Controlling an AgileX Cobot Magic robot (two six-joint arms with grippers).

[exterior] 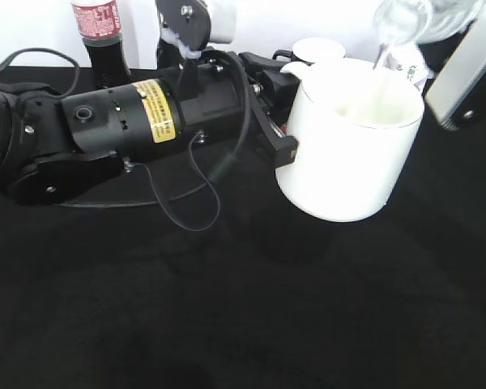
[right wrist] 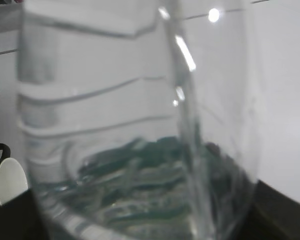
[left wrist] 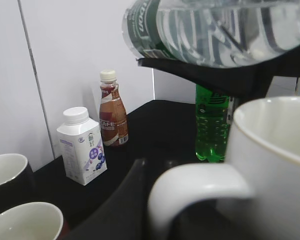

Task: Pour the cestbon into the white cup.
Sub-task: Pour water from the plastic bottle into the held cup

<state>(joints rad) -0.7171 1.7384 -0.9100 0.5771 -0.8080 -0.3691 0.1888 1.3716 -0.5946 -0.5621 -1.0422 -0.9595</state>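
Black table (exterior: 227,308) has a cola bottle (exterior: 101,36) standing at the back, plus a brown drink bottle (left wrist: 113,109), white milk carton (left wrist: 82,145), green bottle (left wrist: 211,125) and two cups (left wrist: 20,225) along the wall.

Two robot arms are at work: the left arm (exterior: 97,130) and the right arm (exterior: 466,73).

Bottles come to four: one cestbon (left wrist: 215,30), one cola bottle (exterior: 101,36), one brown drink bottle (left wrist: 112,110) and one green bottle (left wrist: 212,125).

There is one white carton (left wrist: 82,145).

Cups number at least three: one white cup (exterior: 348,154), one black mug (left wrist: 7,172) and one further mug (left wrist: 25,222).
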